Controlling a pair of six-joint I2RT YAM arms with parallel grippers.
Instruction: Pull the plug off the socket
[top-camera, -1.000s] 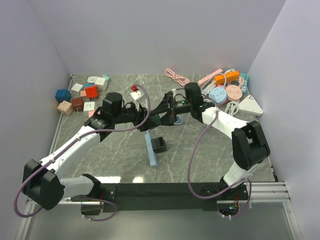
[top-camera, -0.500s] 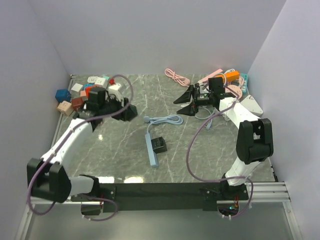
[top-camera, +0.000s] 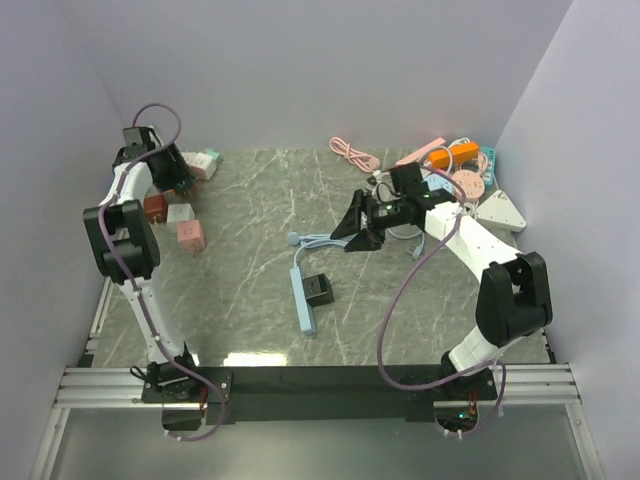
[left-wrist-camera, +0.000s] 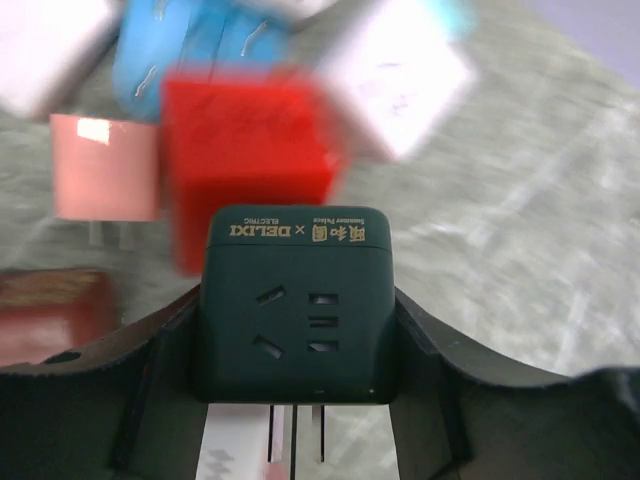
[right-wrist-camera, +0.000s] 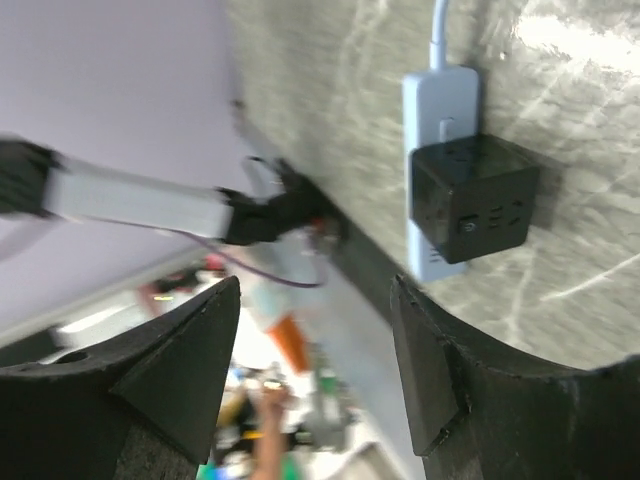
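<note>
A light blue power strip (top-camera: 303, 298) lies in the middle of the table with a black cube plug (top-camera: 318, 289) seated in it; its cord (top-camera: 330, 240) curls toward the back. My right gripper (top-camera: 356, 224) is open and empty above the cord, behind the strip. In the right wrist view the plug (right-wrist-camera: 470, 195) and strip (right-wrist-camera: 437, 110) lie beyond the open gripper (right-wrist-camera: 312, 300). My left gripper (top-camera: 170, 172) is at the far left back corner. In the left wrist view it (left-wrist-camera: 296, 330) is shut on a dark green cube adapter (left-wrist-camera: 296, 300), prongs showing below.
Coloured cube adapters lie at the far left: a pink one (top-camera: 190, 235), a white one (top-camera: 180, 212), a red one (left-wrist-camera: 245, 150). Power strips and cables crowd the back right: a pink cable (top-camera: 352, 153), an orange strip (top-camera: 455, 153), a white triangular block (top-camera: 500, 212). Walls close three sides.
My left arm swung from the table's middle to the far left back corner over the cube pile. My right gripper shifted a little to the right, staying near the centre above the cord.
</note>
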